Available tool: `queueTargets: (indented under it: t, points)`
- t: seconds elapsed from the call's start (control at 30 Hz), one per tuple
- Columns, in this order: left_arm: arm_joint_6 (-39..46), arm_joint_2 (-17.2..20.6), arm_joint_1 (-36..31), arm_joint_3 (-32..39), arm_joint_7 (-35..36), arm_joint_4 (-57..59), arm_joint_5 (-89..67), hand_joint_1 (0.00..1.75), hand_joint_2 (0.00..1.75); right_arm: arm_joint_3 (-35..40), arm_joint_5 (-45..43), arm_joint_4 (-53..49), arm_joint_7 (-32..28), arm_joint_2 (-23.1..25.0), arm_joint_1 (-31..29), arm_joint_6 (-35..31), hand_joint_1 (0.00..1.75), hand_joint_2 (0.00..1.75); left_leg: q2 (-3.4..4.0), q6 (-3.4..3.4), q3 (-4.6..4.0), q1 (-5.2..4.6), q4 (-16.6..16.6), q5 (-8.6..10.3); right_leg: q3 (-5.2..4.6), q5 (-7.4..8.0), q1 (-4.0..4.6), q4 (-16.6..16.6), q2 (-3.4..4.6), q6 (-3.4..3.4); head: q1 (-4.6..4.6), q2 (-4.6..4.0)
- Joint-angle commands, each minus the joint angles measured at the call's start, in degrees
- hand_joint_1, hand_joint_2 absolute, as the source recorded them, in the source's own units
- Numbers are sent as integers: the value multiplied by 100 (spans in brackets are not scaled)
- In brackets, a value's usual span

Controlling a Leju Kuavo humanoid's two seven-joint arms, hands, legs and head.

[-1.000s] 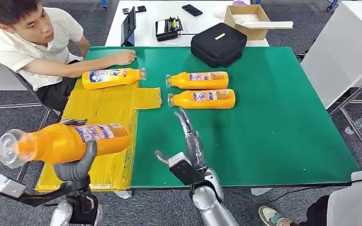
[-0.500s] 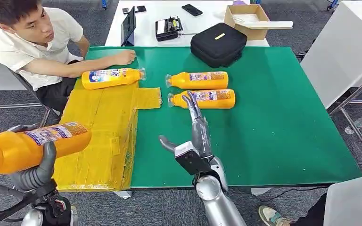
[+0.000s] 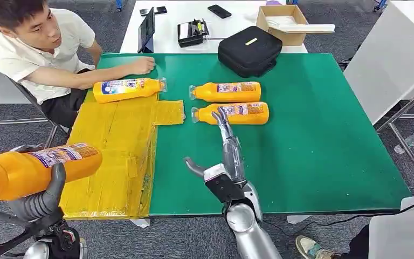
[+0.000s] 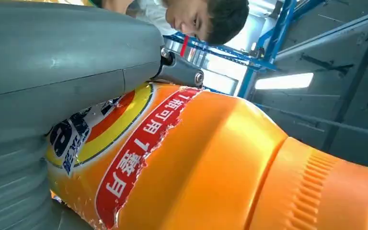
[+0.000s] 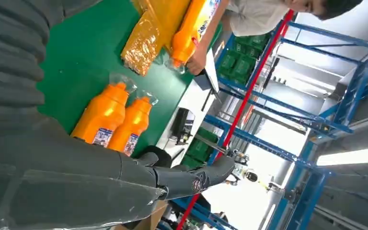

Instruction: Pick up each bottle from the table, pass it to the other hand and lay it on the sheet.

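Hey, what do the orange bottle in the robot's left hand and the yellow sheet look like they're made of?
Orange bottle, held by the left hand: probably glossy moulded plastic, judging by its sheen, ribbed cap and printed label.
Yellow sheet: seems a board wrapped in shiny yellow packing tape, with visible overlapping strips, wrinkles and glare.
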Motion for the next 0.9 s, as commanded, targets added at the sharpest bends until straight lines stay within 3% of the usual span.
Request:
queueTargets:
  t: [0.03, 0.27, 0.37, 0.5, 0.7, 0.77, 0.9]
  points:
    - [-70, -42, -418, -186, 479, 856, 85, 175, 175, -220, -61, -164, -61, -169, 233, -4, 0, 175, -9, 4, 21, 5, -4, -5, 30, -7, 10, -11, -19, -19, 0, 0]
    - [29, -28, -736, -522, 448, 1288, -475, 175, 175, -367, -157, -378, -194, -154, 550, -67, 0, 175, -17, 4, 21, 5, -4, -3, 31, -8, 9, -12, -29, -22, 0, 0]
    - [453, -40, -1138, -884, 475, 1774, -1144, 175, 175, -709, -273, -806, -209, -84, 769, 66, 0, 175, -45, 4, 14, 6, 1, 1, 30, -14, 10, -10, -59, -22, 0, 0]
    - [1959, 24, -1884, -1483, 268, 2588, -3117, 175, 175, -1041, -423, -1007, -301, -163, 877, 293, 0, 175, -53, 4, -3, 3, 4, 8, 11, -9, 6, -5, -60, -12, 0, 0]
    - [3485, 437, -1894, -1565, 762, 3332, -6182, 175, 175, -845, -429, -562, -377, -212, 663, 490, 0, 175, -9, 4, 19, 2, -4, 0, 20, 1, 6, -13, -19, -16, -2, 0]
    - [4065, 587, -1956, -1625, 1228, 3699, -7472, 175, 175, -785, -453, -538, -382, -234, 611, 496, 0, 175, -1, 2, 31, 2, -10, -3, 35, 0, 6, -17, -13, -20, 0, 0]
    - [4199, 599, -1975, -1595, 1366, 3786, -7832, 175, 175, -768, -466, -526, -378, -243, 606, 497, 0, 175, 1, 1, 23, -3, -8, 0, 24, 2, 4, -11, -8, -13, 0, 0]
